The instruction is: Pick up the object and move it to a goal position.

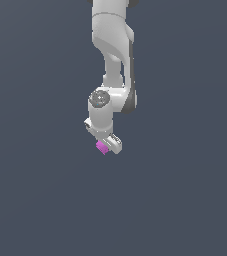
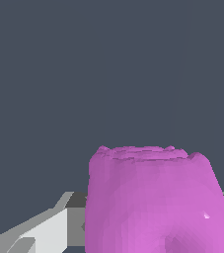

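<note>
The white Panda arm [image 1: 112, 55] reaches down through the middle of the exterior view, and its end effector [image 1: 108, 145] has the magenta-pink object [image 1: 102, 147] at its tip, the block showing at the lower edge of the fingers, toward the exterior view's left. In the wrist view the object [image 2: 155, 202] fills the lower part of the picture, very close to the camera, with a grey-and-white finger [image 2: 49, 230] running in beside it and a sliver of another at the opposite edge. From this I judge that the end effector is clamped on the block, with the jaws standing on either side of it, though the actual contact faces are hidden behind the lump. The relation that matters now is that the object lies directly between the fingers at their tips, not off to any side, so the coming move calls for no further approach, only for carrying. The block looks roughly cube-shaped with uneven facets, and no clear long axis can be made out. No goal marker shows in either view, so which way the goal lies cannot be told. The background is plain dark grey; whether the block is lifted clear of any surface cannot be judged.
</note>
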Controlling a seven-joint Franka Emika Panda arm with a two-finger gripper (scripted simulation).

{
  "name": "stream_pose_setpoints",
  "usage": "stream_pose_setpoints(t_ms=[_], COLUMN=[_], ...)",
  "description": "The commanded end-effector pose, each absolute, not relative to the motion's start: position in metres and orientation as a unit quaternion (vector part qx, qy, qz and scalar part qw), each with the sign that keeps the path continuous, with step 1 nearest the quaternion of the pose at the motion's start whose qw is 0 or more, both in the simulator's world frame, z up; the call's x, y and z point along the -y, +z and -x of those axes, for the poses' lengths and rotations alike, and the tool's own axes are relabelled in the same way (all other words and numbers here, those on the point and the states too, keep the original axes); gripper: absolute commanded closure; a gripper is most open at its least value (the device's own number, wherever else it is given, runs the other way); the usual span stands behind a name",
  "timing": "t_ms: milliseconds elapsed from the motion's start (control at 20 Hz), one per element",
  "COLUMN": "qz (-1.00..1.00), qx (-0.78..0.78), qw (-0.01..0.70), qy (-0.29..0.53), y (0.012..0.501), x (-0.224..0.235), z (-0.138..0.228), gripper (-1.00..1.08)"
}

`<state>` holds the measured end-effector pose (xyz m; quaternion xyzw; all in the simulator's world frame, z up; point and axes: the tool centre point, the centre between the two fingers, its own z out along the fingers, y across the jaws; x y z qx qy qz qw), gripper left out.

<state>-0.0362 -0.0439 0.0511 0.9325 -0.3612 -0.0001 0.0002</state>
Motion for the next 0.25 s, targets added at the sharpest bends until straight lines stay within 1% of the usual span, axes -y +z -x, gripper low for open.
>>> stream_pose_setpoints(t_ms=[0, 200], qz=[-0.933, -0.933], qx=[0.360, 0.360], qw=[0.000, 0.000], qy=[0.000, 0.000], y=[0.0519, 0.0523], x=[0.0534, 0.0589], z=[0.0408, 0.0427], gripper=[1.08, 1.08])
